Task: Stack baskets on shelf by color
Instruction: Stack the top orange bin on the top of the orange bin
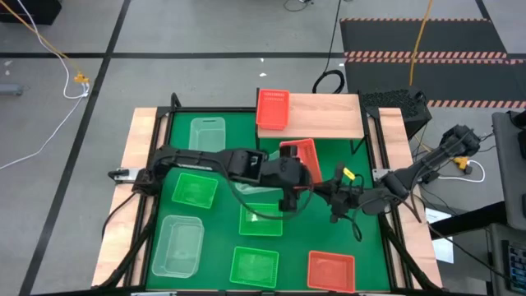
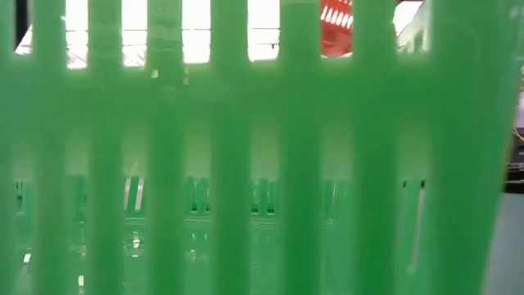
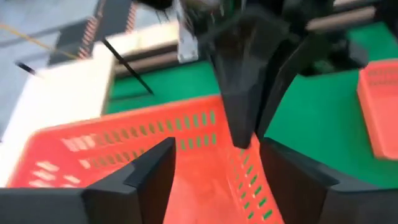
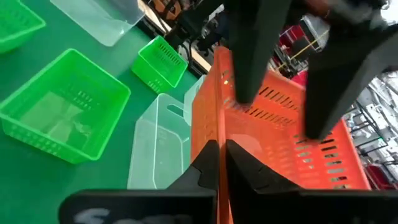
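An orange basket [image 1: 299, 154] is tilted in the air in front of the wooden shelf [image 1: 325, 117], between my two grippers. My right gripper [image 4: 221, 155] is shut on it. My left gripper [image 3: 214, 155] is open. One of its fingers [image 3: 152, 177] stands inside the basket and the other [image 3: 292, 183] outside. A second orange basket [image 1: 273, 108] sits on the shelf's left end, and a third [image 1: 330, 270] rests on the mat. Green baskets [image 1: 195, 189] [image 1: 253, 265] and clear baskets [image 1: 207, 133] [image 1: 179, 244] lie bottom-down on the green mat. My right gripper pinches the rim of one slotted side wall [image 4: 219, 127] of the orange basket between its two fingers, coming level from the table's right side. The basket is tilted and held off the mat. My left gripper straddles the same wall [image 3: 247, 186]; I cannot tell whether it touches.
A green basket [image 1: 261, 219] and a clear basket [image 4: 160, 146] lie on the mat just below the arms. A green basket wall [image 2: 262, 164] fills the low view. The right part of the shelf top is bare wood.
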Tool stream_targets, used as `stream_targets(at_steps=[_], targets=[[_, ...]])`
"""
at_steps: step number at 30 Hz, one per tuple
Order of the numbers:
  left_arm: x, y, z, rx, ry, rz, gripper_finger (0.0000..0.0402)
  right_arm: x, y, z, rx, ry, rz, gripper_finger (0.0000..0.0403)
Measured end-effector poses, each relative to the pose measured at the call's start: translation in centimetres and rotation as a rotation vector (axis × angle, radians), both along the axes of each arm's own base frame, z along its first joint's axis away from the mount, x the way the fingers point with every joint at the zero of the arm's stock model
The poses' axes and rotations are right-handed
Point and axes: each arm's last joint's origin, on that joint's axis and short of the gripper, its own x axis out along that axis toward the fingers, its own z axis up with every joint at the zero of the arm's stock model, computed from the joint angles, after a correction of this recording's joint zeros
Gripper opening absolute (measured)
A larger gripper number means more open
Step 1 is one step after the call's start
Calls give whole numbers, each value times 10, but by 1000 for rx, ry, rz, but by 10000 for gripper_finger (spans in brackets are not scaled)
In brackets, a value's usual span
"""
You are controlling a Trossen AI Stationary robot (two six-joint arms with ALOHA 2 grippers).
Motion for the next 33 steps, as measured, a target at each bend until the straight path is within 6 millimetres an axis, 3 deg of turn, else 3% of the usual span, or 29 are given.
stream_targets(at_steps=[6,16,23,28,33], targets=[[-3,0,0,-60,35,-74,169,3,-3,5,14,-18,-25,1],[-5,5,-4,-4,82,-65,104,5,-3,9,32,-66,-46,2],[-8,8,-13,30,157,-67,13,5,-3,8,27,-63,-42,3],[-10,8,-10,67,150,-58,8,7,-3,14,6,-104,-38,22],[-20,16,2,185,164,-26,6,-5,1,41,35,-307,-147,68]])
